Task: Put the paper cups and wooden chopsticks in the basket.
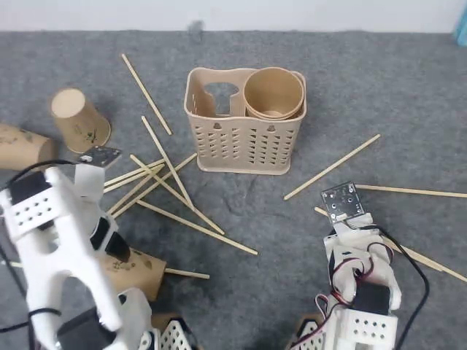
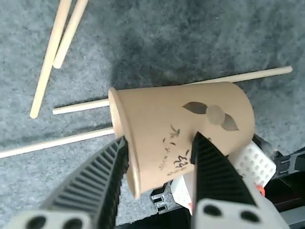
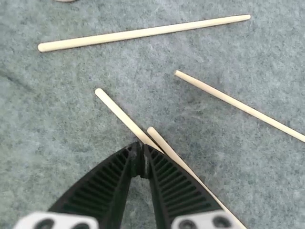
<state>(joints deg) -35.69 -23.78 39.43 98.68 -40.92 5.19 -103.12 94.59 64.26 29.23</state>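
Observation:
A paper cup (image 2: 181,124) lies on its side near the table's front left, over a wooden chopstick (image 2: 248,75). My left gripper (image 2: 159,140) has one finger on each side of it and is part open; from above the same cup (image 1: 137,270) shows beside the left arm (image 1: 58,240). The beige basket (image 1: 241,146) stands at the back centre with a cup (image 1: 273,93) in its right compartment. My right gripper (image 3: 142,150) is shut, its tips down on a chopstick (image 3: 119,114) at the front right.
Two more paper cups (image 1: 80,120) (image 1: 22,146) lie at the far left. Several chopsticks (image 1: 168,182) are scattered left of the basket, and others (image 1: 332,166) (image 1: 412,191) lie to its right. The right arm (image 1: 357,255) stands at the front right.

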